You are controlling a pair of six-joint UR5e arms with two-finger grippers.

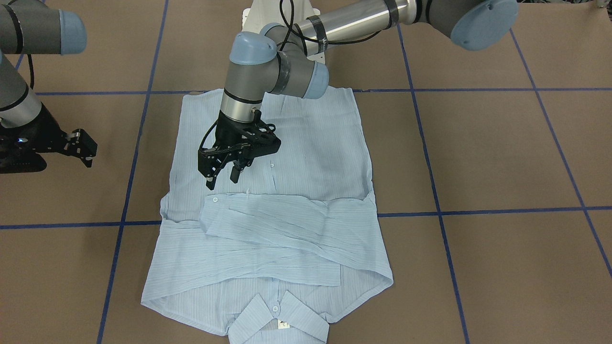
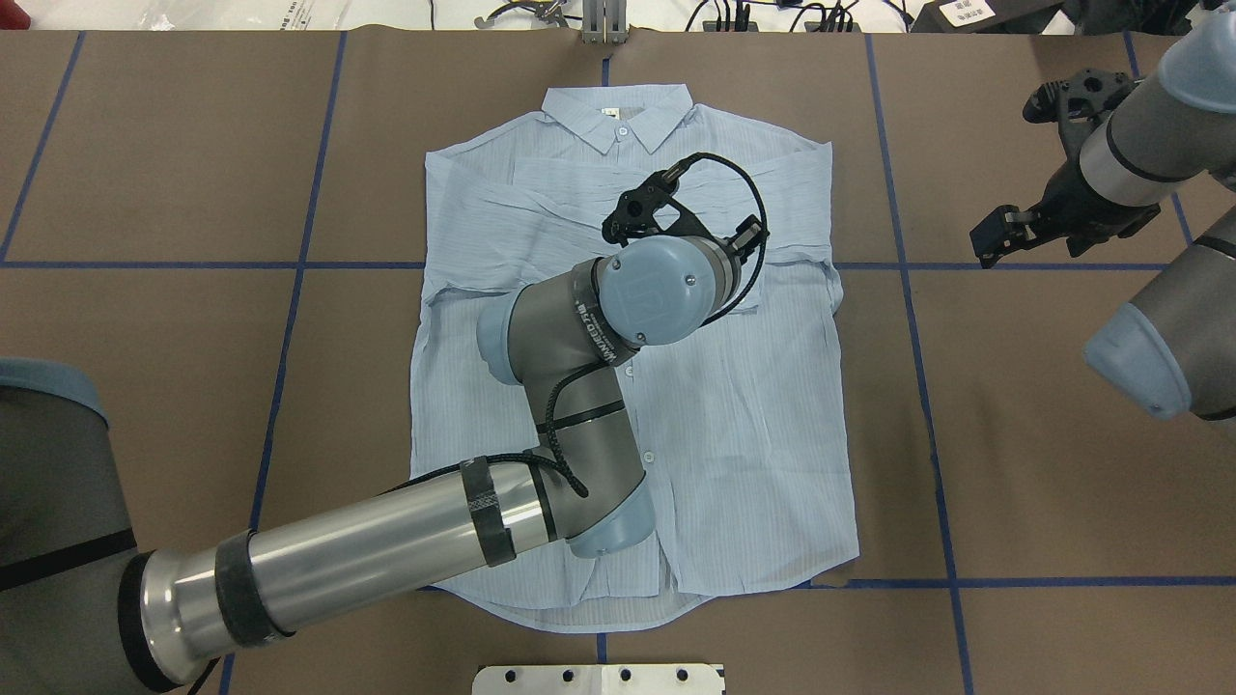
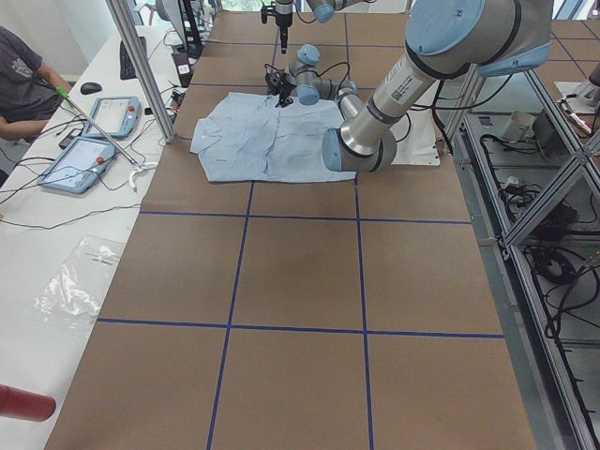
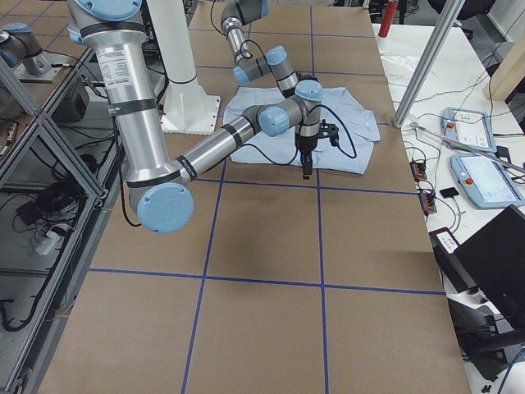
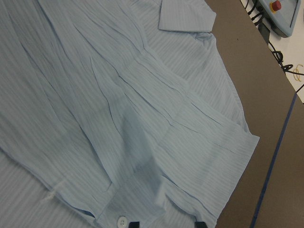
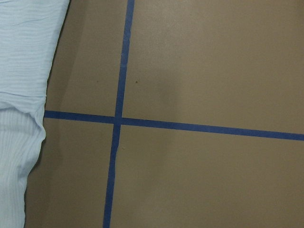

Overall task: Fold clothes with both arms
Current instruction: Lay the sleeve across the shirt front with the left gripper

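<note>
Since both sleeves lie crossed over its chest, the shirt (image 1: 315, 143) rests flat on the surface (image 1: 502, 153), ready for a body fold. Left arm (image 1: 248, 81) hangs above the upper cuff (image 1: 215, 199), jaws spread, empty. Right arm (image 1: 19, 102) sits off the cloth; its jaws stand wide open. Overhead view partly hides the left jaws; front-facing view shows them.

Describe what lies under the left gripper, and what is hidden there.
Under the left gripper lies the shirt: a sleeve cuff folded across its front, one white button showing. The shirt front and table beneath that cuff are covered.
</note>
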